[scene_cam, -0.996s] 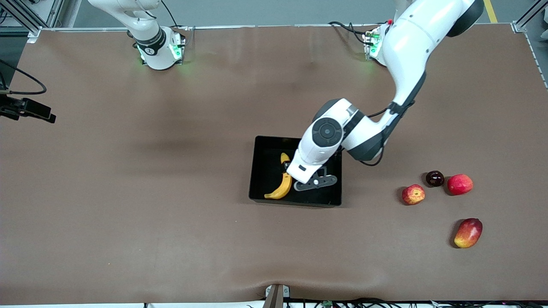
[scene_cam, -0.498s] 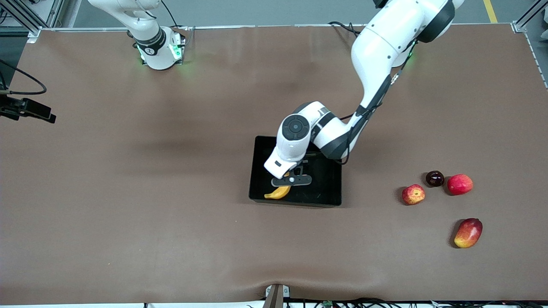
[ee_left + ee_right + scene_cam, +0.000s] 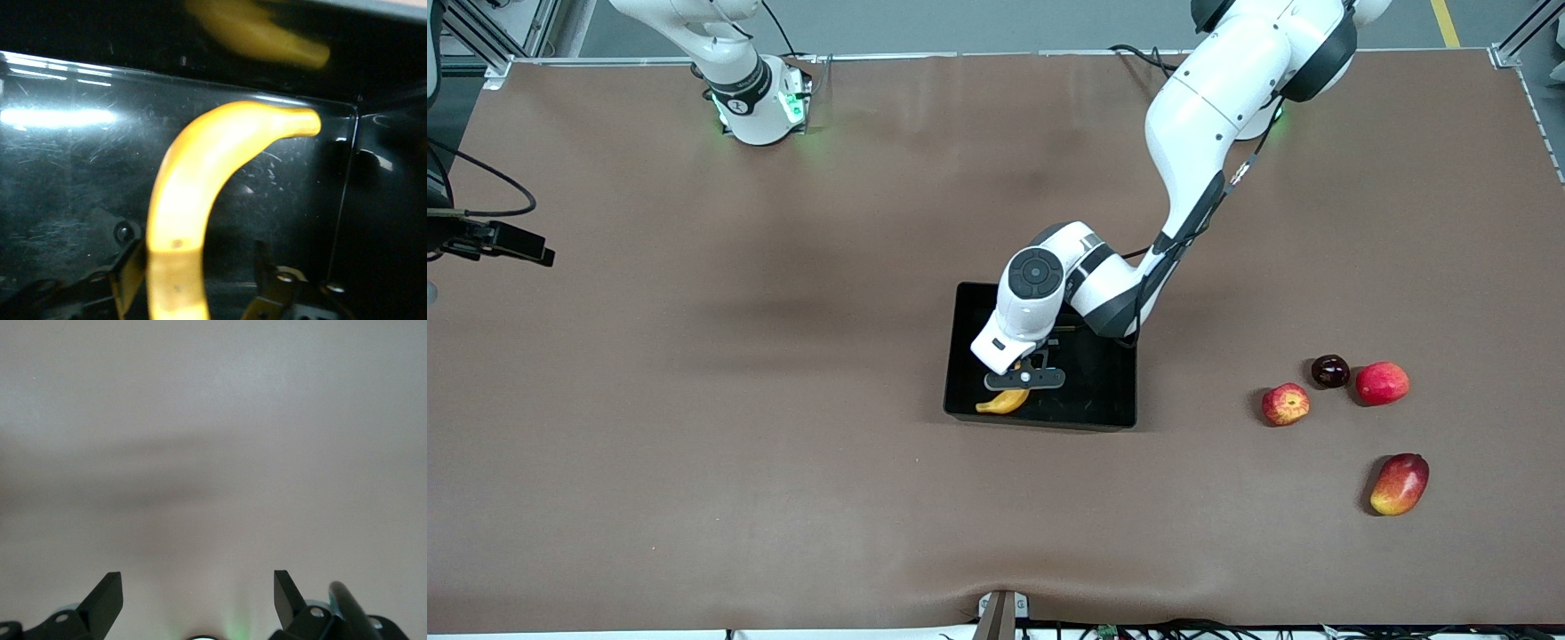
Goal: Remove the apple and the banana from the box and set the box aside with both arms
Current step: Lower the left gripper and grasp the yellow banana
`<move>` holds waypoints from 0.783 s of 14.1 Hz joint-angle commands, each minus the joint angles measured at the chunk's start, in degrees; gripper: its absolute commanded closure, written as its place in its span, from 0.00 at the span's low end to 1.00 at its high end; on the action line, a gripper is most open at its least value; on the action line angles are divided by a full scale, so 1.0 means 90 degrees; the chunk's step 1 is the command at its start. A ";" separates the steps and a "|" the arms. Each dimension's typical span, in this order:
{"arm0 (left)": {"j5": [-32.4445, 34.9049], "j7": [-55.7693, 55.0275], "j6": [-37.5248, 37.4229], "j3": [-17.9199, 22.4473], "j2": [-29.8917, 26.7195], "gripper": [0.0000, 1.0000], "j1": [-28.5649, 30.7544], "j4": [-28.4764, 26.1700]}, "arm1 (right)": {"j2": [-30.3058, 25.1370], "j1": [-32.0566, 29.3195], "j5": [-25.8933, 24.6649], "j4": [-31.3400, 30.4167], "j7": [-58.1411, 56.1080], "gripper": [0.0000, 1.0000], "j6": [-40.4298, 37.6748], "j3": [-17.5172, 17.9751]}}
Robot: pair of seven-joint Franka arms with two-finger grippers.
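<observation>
The black box (image 3: 1094,418) sits mid-table with the yellow banana (image 3: 1003,403) lying in it by the wall toward the right arm's end. My left gripper (image 3: 1024,380) is down inside the box, straddling the banana (image 3: 200,180). One finger (image 3: 130,270) rests against the banana's side and a gap shows at the other finger (image 3: 265,270), so the gripper (image 3: 197,267) is still open. The streaked apple (image 3: 1285,404) lies on the table toward the left arm's end. My right gripper (image 3: 198,583) hangs open over bare table, holding nothing.
A dark purple fruit (image 3: 1329,371) and a plain red fruit (image 3: 1382,383) lie just past the apple. A red-yellow mango (image 3: 1399,484) lies nearer the camera. A black device on a cable (image 3: 503,240) juts in at the right arm's end.
My left gripper moved across the box from its middle onto the banana and dropped lower. Its fingers have narrowed around the fruit. The black device at the table's end shifted slightly.
</observation>
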 commanded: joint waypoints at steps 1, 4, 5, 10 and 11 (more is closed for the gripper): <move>0.0097 -0.0033 0.0042 0.0057 0.0068 0.79 -0.0080 0.0147 | 0.0221 -0.0118 0.0049 0.0135 -0.0094 0.00 -0.0071 0.0088; 0.0097 -0.0003 0.0033 0.0047 -0.0019 1.00 0.0007 0.0147 | 0.0271 -0.0069 0.0118 0.0106 -0.0084 0.00 -0.0120 0.0088; 0.0106 -0.0003 0.0033 0.0057 -0.0049 1.00 0.0027 0.0157 | 0.0281 -0.0078 0.0118 0.0106 -0.0084 0.00 -0.0120 0.0088; 0.0097 0.0006 -0.0026 0.0194 -0.0478 1.00 0.0057 0.0167 | 0.0311 -0.0001 0.0225 0.0126 -0.0084 0.00 -0.0101 0.0126; 0.0087 0.0006 -0.0036 0.0194 -0.0585 1.00 0.0076 0.0167 | 0.0310 0.0019 0.0515 0.0135 -0.0084 0.00 -0.0120 0.0136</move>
